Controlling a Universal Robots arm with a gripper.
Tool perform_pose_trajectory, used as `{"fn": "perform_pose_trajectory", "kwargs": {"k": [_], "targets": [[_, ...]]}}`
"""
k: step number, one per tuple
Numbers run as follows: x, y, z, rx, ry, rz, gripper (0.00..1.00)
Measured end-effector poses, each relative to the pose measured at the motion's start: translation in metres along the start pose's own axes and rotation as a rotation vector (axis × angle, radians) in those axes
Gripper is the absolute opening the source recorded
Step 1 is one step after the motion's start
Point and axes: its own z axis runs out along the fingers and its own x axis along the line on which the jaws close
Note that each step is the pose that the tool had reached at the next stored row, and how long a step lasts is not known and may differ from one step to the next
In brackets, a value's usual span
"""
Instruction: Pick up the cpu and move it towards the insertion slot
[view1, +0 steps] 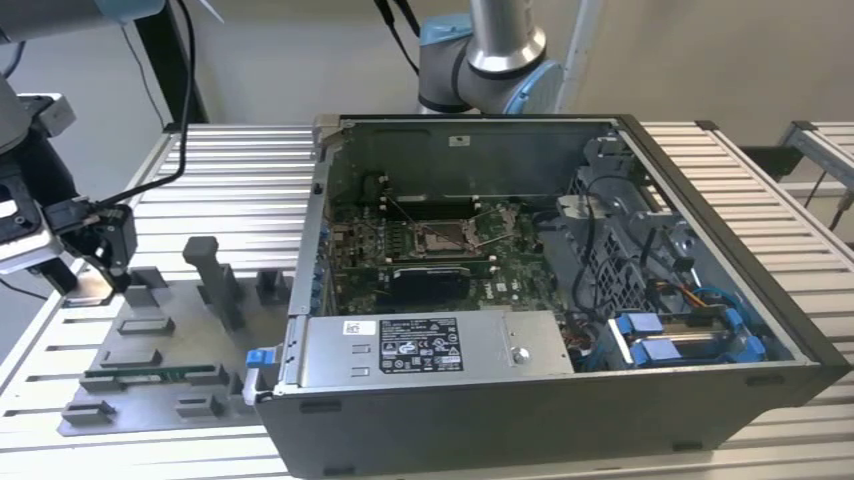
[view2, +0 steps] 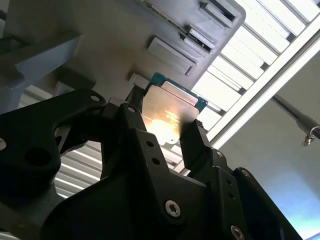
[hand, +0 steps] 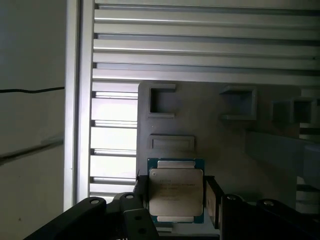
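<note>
slatted table (view1: 227, 160), grey tray (view1: 174, 350) at the exterior view's left: gripper (view1: 88, 275) at tray's far corner, fingers (view2: 192, 142) clamped on cpu (hand: 176, 192); slot (view1: 441, 237) inside open case (view1: 534, 420), well apart.

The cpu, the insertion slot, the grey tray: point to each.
cpu (hand: 176, 192): first wrist view, middle of its metal top.
insertion slot (view1: 441, 237): exterior view, centre of its pin field.
grey tray (view1: 187, 345): exterior view, bare flat surface.

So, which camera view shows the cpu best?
The first wrist view: the cpu faces the camera, its metal top plainly visible inside the gripper. The second wrist view shows it tilted, with glare and its lower part behind the gripper. The exterior view shows a small pale patch under the gripper.
</note>
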Motion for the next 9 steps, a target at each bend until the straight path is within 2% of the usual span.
{"fn": "perform_pose_trajectory", "kwargs": {"k": [9], "targets": [[0.0, 0.0001, -0.0029, 0.0, 0.0, 0.0, 0.0]]}}
